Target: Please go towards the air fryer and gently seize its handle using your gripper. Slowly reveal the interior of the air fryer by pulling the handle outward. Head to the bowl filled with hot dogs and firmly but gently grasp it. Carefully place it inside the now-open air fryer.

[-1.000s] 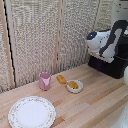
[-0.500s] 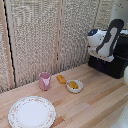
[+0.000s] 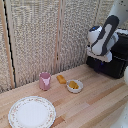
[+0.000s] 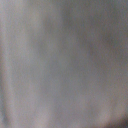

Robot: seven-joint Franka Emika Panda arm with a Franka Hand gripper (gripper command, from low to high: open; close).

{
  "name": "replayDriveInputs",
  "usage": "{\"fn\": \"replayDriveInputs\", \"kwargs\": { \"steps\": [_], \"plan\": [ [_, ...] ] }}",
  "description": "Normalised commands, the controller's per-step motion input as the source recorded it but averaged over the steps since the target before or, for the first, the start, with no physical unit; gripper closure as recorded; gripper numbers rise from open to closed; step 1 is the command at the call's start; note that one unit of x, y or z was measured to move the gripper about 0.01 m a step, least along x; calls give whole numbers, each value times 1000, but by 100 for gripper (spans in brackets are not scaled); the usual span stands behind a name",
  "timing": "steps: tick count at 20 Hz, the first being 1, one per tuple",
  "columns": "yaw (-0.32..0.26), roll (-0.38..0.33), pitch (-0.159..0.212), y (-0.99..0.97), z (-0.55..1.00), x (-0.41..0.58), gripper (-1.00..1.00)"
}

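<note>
The black air fryer [image 3: 114,61] stands at the exterior view's right, at the back of the wooden table. The white and grey arm hangs in front of it and hides its front, so the handle does not show. The gripper [image 3: 98,54] is at the arm's lower end against the fryer's front; its fingers are hidden. The small white bowl [image 3: 74,86] with orange-yellow hot dogs [image 3: 74,85] sits on the table, well to the left of the fryer. The wrist view is a grey blur and shows nothing.
A pink cup [image 3: 45,80] stands left of the bowl. A loose orange food piece [image 3: 61,79] lies between cup and bowl. A large patterned plate [image 3: 32,112] lies at the front left. A woven screen [image 3: 45,35] backs the table [image 3: 95,107].
</note>
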Motion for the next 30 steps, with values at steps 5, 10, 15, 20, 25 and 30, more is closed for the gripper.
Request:
{"fn": "replayDriveInputs", "kwargs": {
  "steps": [5,10,15,20,25,30],
  "plan": [
    [-89,79,-2,753,360,0,100],
    [-108,23,-26,829,58,-5,100],
    [-86,37,-27,841,0,-49,100],
    [-31,70,-8,864,0,-207,100],
    [-1,17,-28,959,-75,-292,100],
    [-53,0,-1,508,-317,-8,100]
  ]
}}
